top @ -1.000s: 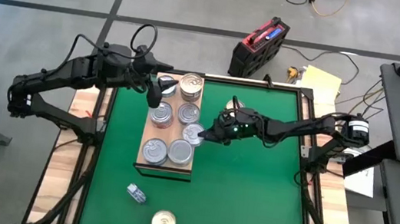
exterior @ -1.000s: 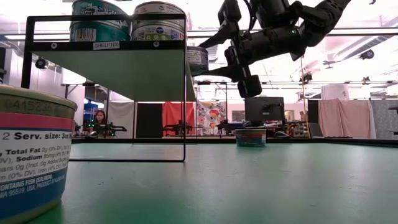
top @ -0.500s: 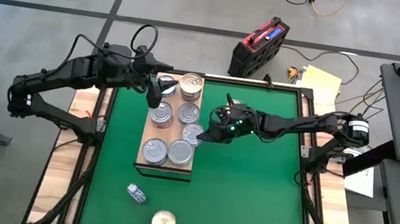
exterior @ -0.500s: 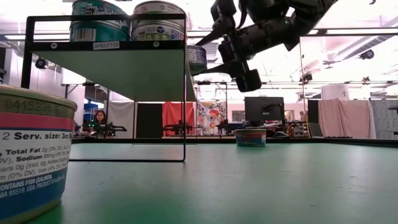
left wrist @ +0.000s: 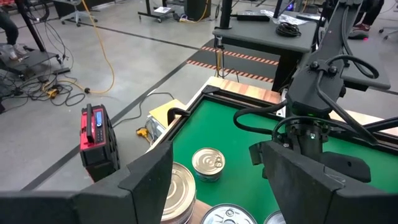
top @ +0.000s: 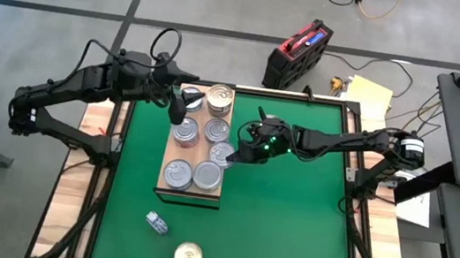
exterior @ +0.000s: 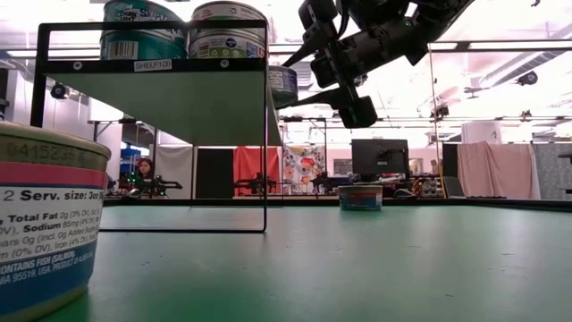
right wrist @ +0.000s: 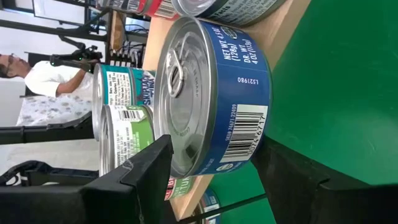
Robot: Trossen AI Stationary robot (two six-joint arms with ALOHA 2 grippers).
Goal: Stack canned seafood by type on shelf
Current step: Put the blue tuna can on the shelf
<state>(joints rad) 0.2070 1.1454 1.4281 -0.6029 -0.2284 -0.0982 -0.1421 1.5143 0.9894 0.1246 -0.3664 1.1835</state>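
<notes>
A wooden shelf [top: 163,172] stands raised on a thin frame over a green mat [top: 290,217], carrying two rows of tins. The right gripper [top: 236,154] reaches in from the right, its fingers closed around a blue-labelled tin [top: 222,154] held at the shelf's right edge, partly over the board and partly beyond it. In the right wrist view this tin [right wrist: 211,93] sits between the two dark fingers, close beside a stack of teal and green tins [right wrist: 121,130].

The left gripper [top: 182,100] hovers over the shelf's far end, fingers open and empty.

Two tins wait on the mat near its front edge: a gold-lidded tin [top: 187,255] and a small tin lying on its side [top: 156,222].

Risks: if released this far out, the blue tin could tip off the edge onto the mat. Pushed inward carelessly, it could knock the neighbouring stack. The two arms are close together over the shelf and could collide.
</notes>
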